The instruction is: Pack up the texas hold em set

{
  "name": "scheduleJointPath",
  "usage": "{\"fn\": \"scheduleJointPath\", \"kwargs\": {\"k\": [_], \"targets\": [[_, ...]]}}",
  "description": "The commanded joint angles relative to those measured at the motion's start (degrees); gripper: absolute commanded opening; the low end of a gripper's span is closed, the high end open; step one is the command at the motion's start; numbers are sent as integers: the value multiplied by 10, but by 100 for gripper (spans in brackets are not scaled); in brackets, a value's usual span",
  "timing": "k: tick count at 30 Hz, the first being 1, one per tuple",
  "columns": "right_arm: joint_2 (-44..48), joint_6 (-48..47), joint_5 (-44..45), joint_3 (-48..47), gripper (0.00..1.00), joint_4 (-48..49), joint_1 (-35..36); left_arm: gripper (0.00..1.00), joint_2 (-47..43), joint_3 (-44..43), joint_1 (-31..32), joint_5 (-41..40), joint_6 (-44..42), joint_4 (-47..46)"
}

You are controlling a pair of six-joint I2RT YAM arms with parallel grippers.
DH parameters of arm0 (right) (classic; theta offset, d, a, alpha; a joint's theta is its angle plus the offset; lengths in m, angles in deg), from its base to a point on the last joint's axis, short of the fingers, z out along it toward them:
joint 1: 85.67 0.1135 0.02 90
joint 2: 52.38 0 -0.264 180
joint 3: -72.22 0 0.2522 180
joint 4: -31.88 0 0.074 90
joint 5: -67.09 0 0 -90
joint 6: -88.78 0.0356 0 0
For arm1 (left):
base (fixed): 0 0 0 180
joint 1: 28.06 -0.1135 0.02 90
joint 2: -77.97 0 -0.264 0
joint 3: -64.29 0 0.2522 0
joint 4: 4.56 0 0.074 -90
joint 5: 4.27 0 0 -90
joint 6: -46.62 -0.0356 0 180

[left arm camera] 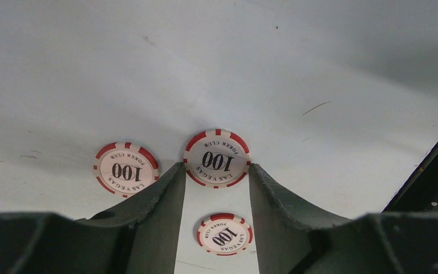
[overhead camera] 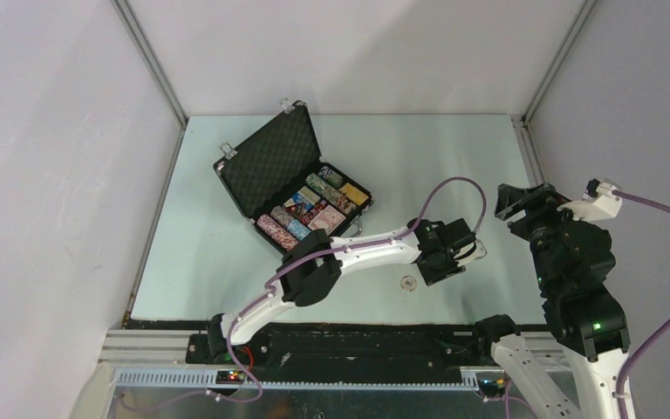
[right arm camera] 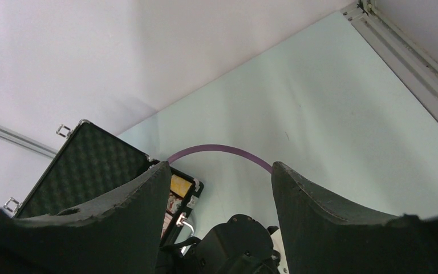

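Straddling a poker chip (left arm camera: 217,158) with the left gripper (left arm camera: 215,166), near-right of the case (overhead camera: 266,161). Clamped or not, cannot tell. Holding the right gripper (right arm camera: 221,171) released.

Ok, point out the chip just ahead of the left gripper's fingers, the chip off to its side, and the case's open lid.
Chip ahead (left arm camera: 217,158): left wrist view, on its printed 100.
Side chip (left arm camera: 126,169): left wrist view, on its printed 100.
Case lid (overhead camera: 270,161): top view, on the foam lining.
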Motion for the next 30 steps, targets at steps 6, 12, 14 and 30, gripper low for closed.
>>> {"fn": "scheduleJointPath", "kwargs": {"k": [6, 12, 14, 30], "targets": [[6, -2, 1, -1, 68, 1, -2, 42, 12, -3, -6, -15, 5, 22], [6, -3, 3, -1, 68, -2, -2, 41, -53, 61, -9, -31, 10, 2], [6, -3, 4, -1, 68, -4, -2, 40, -76, 79, -10, -30, 11, -7], [9, -1, 6, -1, 68, -10, -2, 76, -139, 133, -10, 0, 30, -76]]}}
